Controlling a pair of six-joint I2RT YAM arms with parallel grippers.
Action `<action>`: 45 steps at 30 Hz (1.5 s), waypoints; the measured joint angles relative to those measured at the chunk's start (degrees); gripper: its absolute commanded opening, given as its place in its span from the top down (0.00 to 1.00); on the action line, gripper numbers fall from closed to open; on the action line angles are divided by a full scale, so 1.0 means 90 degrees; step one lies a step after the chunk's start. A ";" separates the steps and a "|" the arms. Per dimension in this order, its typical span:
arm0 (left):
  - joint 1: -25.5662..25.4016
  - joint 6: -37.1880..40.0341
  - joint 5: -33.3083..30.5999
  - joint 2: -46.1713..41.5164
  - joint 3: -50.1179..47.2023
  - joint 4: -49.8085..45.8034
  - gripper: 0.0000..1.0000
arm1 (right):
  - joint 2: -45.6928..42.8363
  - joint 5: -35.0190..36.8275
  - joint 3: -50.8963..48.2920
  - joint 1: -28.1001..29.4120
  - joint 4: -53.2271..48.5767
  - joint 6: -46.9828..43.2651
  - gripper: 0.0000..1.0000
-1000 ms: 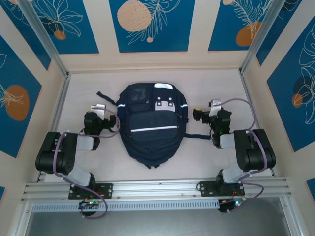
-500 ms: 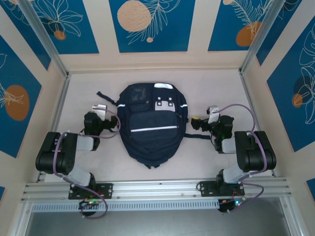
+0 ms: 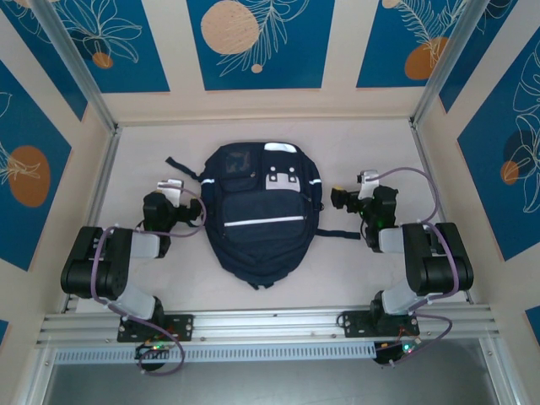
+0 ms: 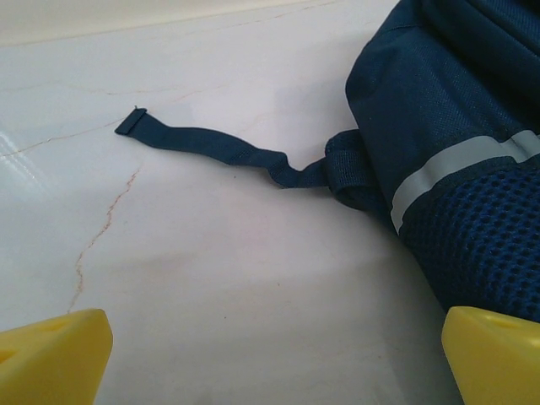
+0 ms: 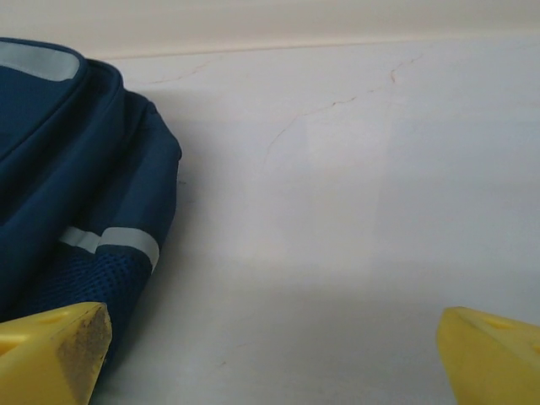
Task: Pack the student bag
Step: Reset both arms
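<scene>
Lengthwise, student bag [image 3: 260, 213] lies near-to-far, top away.

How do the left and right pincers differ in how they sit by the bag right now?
The left pincer has the bag on its right, with a loose strap lying flat on the table ahead; the right pincer has the bag on its left and bare table ahead. One fingertip of the right pincer looks smudged; the left pincer's look clean. Both are open, empty and low beside the bag.
</scene>
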 measured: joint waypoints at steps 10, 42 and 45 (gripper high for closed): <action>0.0002 0.0000 0.0000 0.0000 0.0000 0.0002 0.00 | 0.0000 0.0119 -0.0002 0.0015 -0.0002 0.0000 0.01; 0.0002 0.0000 -0.0002 0.0000 0.0000 0.0002 0.00 | 0.0000 0.0121 -0.0002 -0.0002 -0.0002 0.0000 0.01; 0.0002 0.0000 -0.0002 0.0000 0.0000 0.0000 0.00 | 0.0000 0.0121 -0.0002 -0.0002 -0.0002 0.0000 0.01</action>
